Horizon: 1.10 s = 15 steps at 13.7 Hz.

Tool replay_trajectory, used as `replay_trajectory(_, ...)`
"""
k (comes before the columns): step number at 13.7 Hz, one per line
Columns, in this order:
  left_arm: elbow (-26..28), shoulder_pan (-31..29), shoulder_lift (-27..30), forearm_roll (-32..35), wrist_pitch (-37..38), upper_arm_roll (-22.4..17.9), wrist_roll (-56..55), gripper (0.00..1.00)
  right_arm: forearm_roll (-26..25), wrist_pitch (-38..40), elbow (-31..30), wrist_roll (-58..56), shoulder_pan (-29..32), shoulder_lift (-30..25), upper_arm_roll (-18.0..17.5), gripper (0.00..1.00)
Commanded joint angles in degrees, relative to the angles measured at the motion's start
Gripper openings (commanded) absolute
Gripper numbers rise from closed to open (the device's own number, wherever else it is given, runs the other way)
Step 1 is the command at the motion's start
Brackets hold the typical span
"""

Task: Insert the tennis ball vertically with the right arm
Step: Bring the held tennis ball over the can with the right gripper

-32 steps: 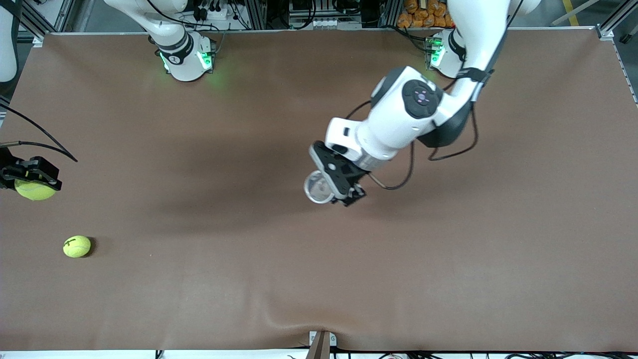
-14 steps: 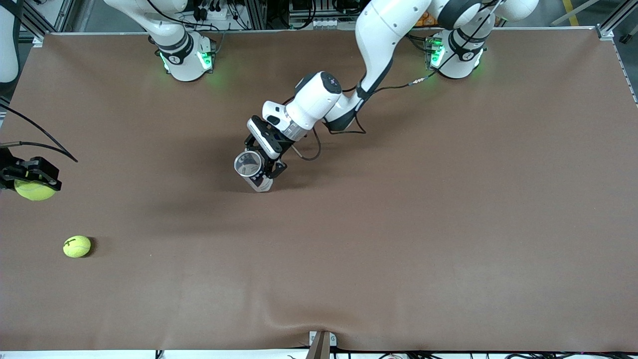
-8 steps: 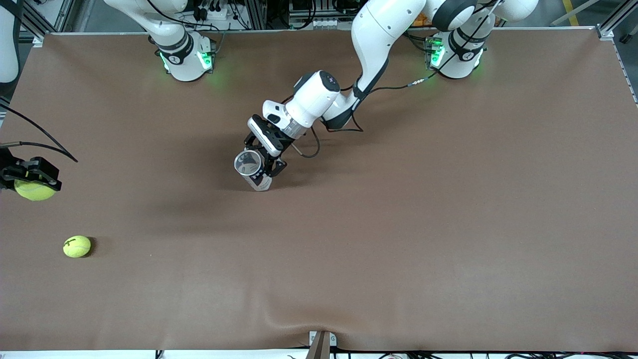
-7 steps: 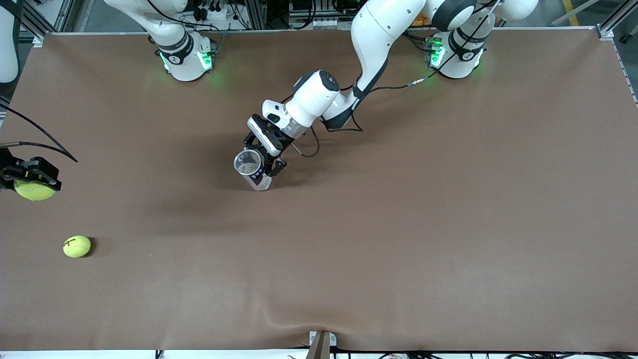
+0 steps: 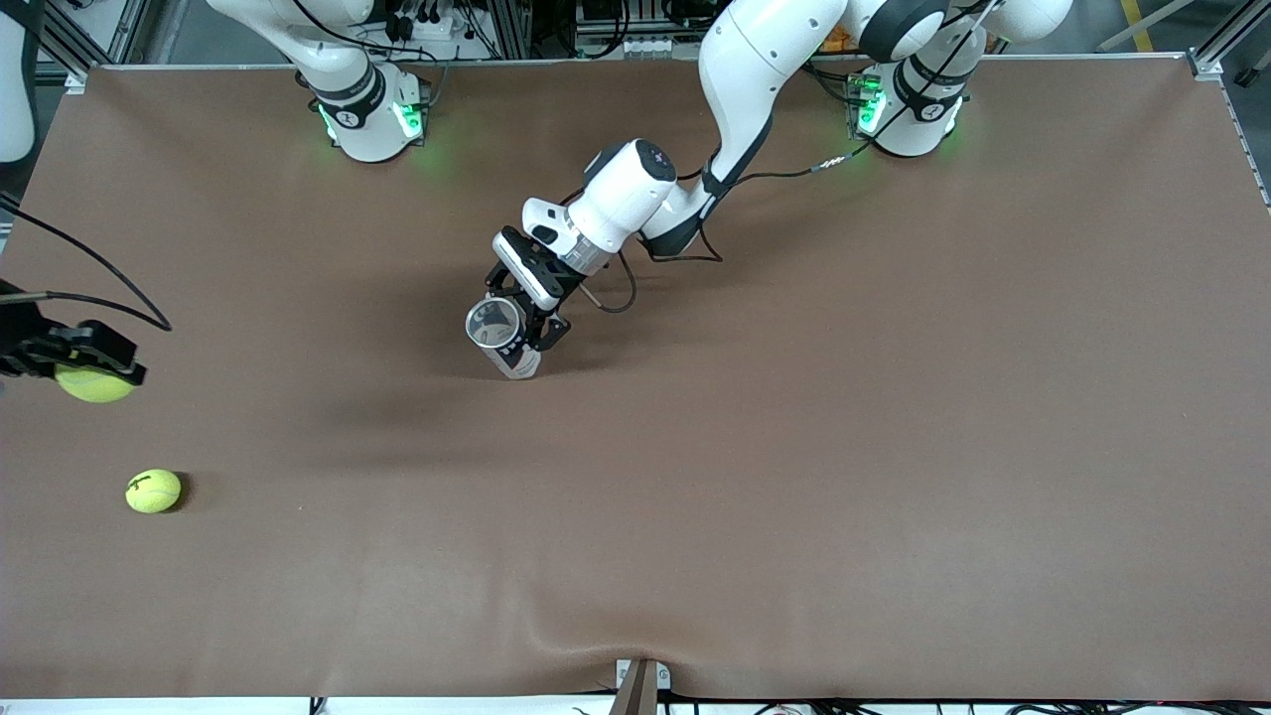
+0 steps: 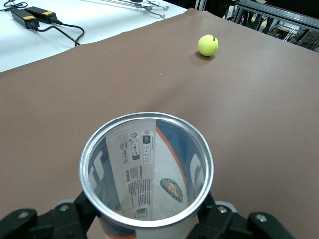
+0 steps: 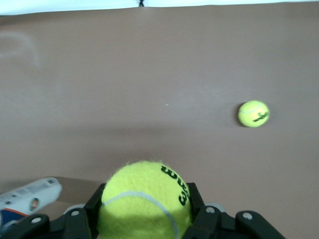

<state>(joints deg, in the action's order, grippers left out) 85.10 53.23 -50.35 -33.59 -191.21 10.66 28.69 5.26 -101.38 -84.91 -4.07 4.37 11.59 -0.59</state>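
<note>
Right gripper (image 5: 94,369): at the right arm's end of the tabletop (image 5: 794,497), up in the air; jaws clamped on a tennis ball (image 5: 94,383), which fills the near part of the right wrist view.
Left gripper (image 5: 524,323): over mid-tabletop; jaws closed around the wall of a tennis ball can (image 5: 501,338).
Can: clear tube with a metal rim and printed label, mouth open; bottom end at or close to the tabletop, body leaning a little in the front view.
Spare ball (image 5: 153,491): second tennis ball loose on the tabletop, nearer the front camera than the held one, well apart from the can.
Step, as judged: carry not complete; held ball and can mouth well apart.
Risk 1: mouth looks scarcely wider than a ball; an off-centre descent would seat the ball on the rim and roll it off.
Risk 2: a lean in the can would spoil a straight vertical drop.
Risk 3: pressing down could slide the can in the left jaws.
</note>
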Motion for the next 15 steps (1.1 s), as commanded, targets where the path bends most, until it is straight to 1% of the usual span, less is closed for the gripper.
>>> replay_trajectory(1, -1.0, 0.8, -0.9, -1.3, -0.8, -0.4, -0.7, 0.81, 0.8, -1.4, 0.6, 11.2, -6.7, 2.3, 0.2, 0.0)
replay_trajectory(3, -1.0, 0.8, -1.0, -1.3, -0.9, -0.4, -0.7, 0.81, 0.6, -3.7, -0.8, 18.7, -11.6, 3.4, 0.2, 0.0)
replay_trajectory(6, -1.1, 1.2, -1.2, -1.4, -0.9, -0.4, -0.7, 0.81, 0.2, -7.7, -6.0, 25.7, -16.8, 3.5, 0.2, 0.0)
replay_trajectory(8, -1.1, 1.2, -1.2, -1.4, -1.3, -0.4, -0.7, 0.81, 0.2, -7.7, -8.5, 26.0, -18.9, 3.4, 0.2, 0.0)
replay_trajectory(10, -1.1, 1.2, -1.3, -1.4, -1.4, -0.4, -0.7, 0.81, 0.2, -7.7, -10.0, 29.6, -21.8, 3.4, 0.2, 0.0)
replay_trajectory(13, -1.1, 1.2, -1.3, -1.4, -1.4, -0.4, -0.7, 0.81, 0.2, -7.0, -12.6, 30.2, -24.8, 3.0, 0.1, 0.0)
replay_trajectory(15, -1.1, 1.4, -1.6, -1.4, -1.4, -0.4, -0.7, 0.81, 0.3, -5.9, -13.4, 30.2, -27.3, 3.1, 0.1, 0.0)
